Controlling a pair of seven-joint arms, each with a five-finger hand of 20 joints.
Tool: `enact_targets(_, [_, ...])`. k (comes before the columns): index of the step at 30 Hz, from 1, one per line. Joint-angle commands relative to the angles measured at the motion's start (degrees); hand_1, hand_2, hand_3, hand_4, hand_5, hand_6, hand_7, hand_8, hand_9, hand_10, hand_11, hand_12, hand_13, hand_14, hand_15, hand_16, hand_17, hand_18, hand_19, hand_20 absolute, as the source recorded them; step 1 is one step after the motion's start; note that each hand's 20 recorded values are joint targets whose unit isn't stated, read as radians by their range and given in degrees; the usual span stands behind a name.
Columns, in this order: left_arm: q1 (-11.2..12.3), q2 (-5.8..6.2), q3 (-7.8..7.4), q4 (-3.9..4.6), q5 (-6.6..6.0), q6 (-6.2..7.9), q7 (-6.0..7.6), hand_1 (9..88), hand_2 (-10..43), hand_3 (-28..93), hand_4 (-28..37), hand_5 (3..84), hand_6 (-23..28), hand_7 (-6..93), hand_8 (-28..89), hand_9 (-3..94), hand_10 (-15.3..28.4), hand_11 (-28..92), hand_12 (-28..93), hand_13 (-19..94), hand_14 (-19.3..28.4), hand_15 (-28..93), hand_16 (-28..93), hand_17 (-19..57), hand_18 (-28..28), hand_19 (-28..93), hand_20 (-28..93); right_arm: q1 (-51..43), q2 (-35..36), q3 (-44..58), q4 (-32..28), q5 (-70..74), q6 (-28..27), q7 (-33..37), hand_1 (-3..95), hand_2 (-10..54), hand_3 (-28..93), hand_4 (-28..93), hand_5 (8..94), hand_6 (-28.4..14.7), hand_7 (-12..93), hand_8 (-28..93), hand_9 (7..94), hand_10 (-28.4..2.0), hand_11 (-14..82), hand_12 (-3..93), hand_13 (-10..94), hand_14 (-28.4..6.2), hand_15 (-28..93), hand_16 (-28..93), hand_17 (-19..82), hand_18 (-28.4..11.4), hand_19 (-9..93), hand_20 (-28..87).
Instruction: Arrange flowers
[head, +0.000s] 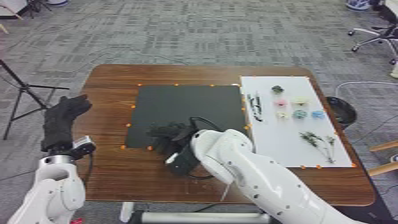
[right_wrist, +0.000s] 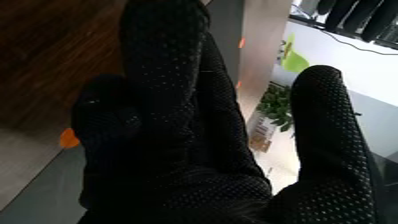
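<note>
A brown wooden table (head: 108, 102) bears a white sheet (head: 266, 135) and a black mat (head: 187, 105), its near edge partly covered by the robot's right hand (head: 171, 134), fingers extended and thumb apart. The left hand (head: 64, 119), fingers bent, is beyond the table's left edge. Leafy sprigs (head: 318, 144) and small pastel blooms (head: 317, 114), their petals hard to make out, lie on the sheet.

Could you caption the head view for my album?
Gloved right hand over a black mat, with small flowers on a white sheet.
</note>
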Motion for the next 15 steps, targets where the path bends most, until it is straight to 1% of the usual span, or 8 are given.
enact_targets(1, [-0.66, -0.51, 0.61, -0.28, -0.39, -0.79, -0.46, 17.1, 20.7, 67, -28.3, 58.8, 2.8, 15.2, -7, 55.5, 15.2, 21, 14, 46, 17.9, 24, 2, 12.3, 11.6, 11, 23, 0.47, -1.43, 0.29, 0.78, 0.24, -0.16, 0.42, 28.7, 8.6, 47, -4, 64.8, -9.1, 8, -4, 66.8, -20.4, 8.4, 12.4, 91, -8.4, 39, 33, 62, -12.0, 88, 34])
enact_targets(3, [-0.46, -0.57, 0.55, -0.42, -0.39, -0.76, -0.55, 17.2, 20.6, 67, -28.3, 58.7, 2.8, 15.2, -7, 55.4, 15.2, 21, 14, 46, 17.9, 24, 2, 12.3, 11.5, 11, 23, 0.27, -1.2, 0.69, 0.55, 0.49, -0.28, 0.4, 28.5, 8.6, 47, -4, 64.8, -9.1, 8, -4, 66.8, -20.4, 8.4, 12.4, 91, -8.3, 39, 33, 63, -11.9, 88, 34])
enact_targets(5, [0.19, -0.75, 0.17, -0.83, -0.41, -0.64, -0.55, 17.2, 20.6, 67, -28.3, 58.7, 2.8, 15.1, -7, 55.4, 15.2, 21, 14, 45, 17.9, 24, 2, 12.3, 11.5, 11, 23, 0.44, -0.5, 1.41, -0.03, 0.75, -0.85, 0.3, 28.5, 8.7, 47, -4, 64.8, -9.0, 8, -4, 66.8, -20.4, 8.5, 12.4, 91, -8.4, 39, 33, 63, -12.0, 88, 34])
enact_targets(6, [-0.06, -0.7, 0.22, -0.67, -0.34, -0.85, -0.55, 17.1, 20.6, 67, -28.3, 58.6, 2.8, 15.1, -7, 55.4, 15.2, 21, 14, 45, 18.0, 24, 2, 12.3, 11.5, 11, 23, 0.59, 0.43, 1.96, -0.9, 1.11, -0.38, -0.05, 28.5, 8.7, 47, -4, 64.9, -9.0, 8, -4, 66.8, -20.4, 8.5, 12.5, 91, -8.4, 39, 33, 63, -12.0, 88, 34])
enact_targets(9, [0.27, -0.5, 0.07, -0.91, -0.42, -0.76, -0.49, 17.3, 20.4, 67, -28.3, 58.6, 2.8, 15.2, -7, 55.3, 15.2, 21, 14, 45, 18.0, 24, 2, 12.2, 11.5, 11, 23, 0.35, 3.75, 5.55, -4.85, 3.21, -1.05, -0.83, 28.8, 8.2, 48, -4, 65.2, -9.0, 8, -4, 67.9, -20.5, 9.0, 12.9, 91, -8.3, 39, 33, 63, -12.2, 88, 34])
enact_targets(11, [1.27, -0.52, -0.71, -1.54, -0.38, -0.53, -0.61, 17.3, 20.3, 67, -28.3, 58.6, 2.8, 15.2, -7, 55.4, 15.2, 21, 14, 45, 18.0, 24, 2, 12.2, 11.5, 11, 23, 0.0, 6.38, 7.76, -7.9, 3.52, 0.33, -3.12, 30.7, 6.1, 48, -4, 65.4, -8.9, 8, -4, 69.1, -20.3, 9.3, 13.4, 91, -8.2, 40, 33, 62, -12.3, 88, 34])
enact_targets(13, [1.31, -0.44, -0.81, -1.61, -0.53, -0.32, -0.6, 17.3, 20.3, 67, -28.3, 58.6, 2.8, 15.3, -7, 55.4, 15.2, 21, 14, 45, 18.0, 24, 2, 12.2, 11.5, 11, 23, -0.89, 9.39, 10.58, -11.27, 1.74, 1.62, -5.65, 32.9, 3.0, 49, -4, 65.7, -8.5, 9, -4, 70.6, -19.9, 9.9, 14.2, 91, -7.9, 40, 33, 62, -12.3, 88, 34])
enact_targets(15, [1.98, -0.45, -1.44, -2.03, -0.6, -0.28, -0.58, 17.4, 20.1, 67, -28.3, 58.6, 2.8, 15.3, -7, 55.4, 15.2, 21, 14, 46, 18.1, 24, 2, 12.2, 11.6, 11, 23, -1.67, 12.33, 13.24, -13.9, -0.1, 2.59, -8.32, 34.6, 0.7, 50, -4, 65.9, -7.6, 10, -4, 71.9, -19.3, 10.1, 15.5, 90, -7.7, 40, 33, 61, -12.6, 88, 34])
